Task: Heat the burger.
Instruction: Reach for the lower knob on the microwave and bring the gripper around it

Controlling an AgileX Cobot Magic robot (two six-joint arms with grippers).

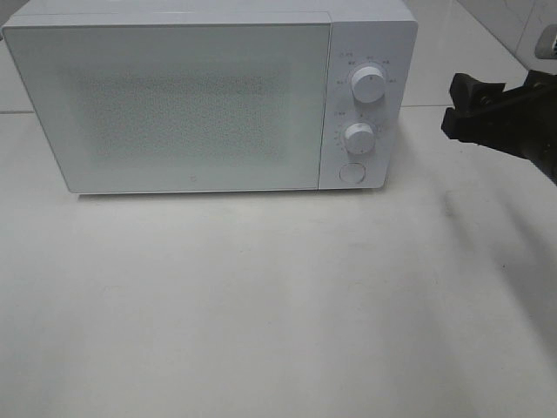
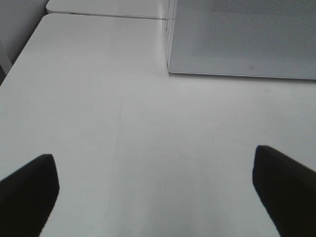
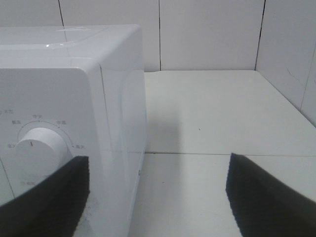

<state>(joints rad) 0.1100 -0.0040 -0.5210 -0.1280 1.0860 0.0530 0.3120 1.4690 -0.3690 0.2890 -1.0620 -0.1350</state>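
The burger is not in view in any frame. A white microwave (image 1: 174, 104) stands at the back of the table with its door shut. It has two dials (image 1: 369, 85) (image 1: 358, 135) and a round button (image 1: 352, 172) on its right panel. My right gripper (image 1: 452, 106) hovers open and empty to the right of the panel, level with the dials. In the right wrist view (image 3: 158, 197) its fingers stand wide apart, with the upper dial (image 3: 42, 148) close by. My left gripper (image 2: 155, 192) is open and empty above the table, facing the microwave's lower left corner (image 2: 170, 69).
The white table (image 1: 261, 305) stretches in front of the microwave. A white tiled wall (image 3: 207, 34) stands behind the table, and a side wall (image 3: 296, 64) closes it off to the right of the microwave. A table seam (image 2: 108, 16) runs to the microwave's left.
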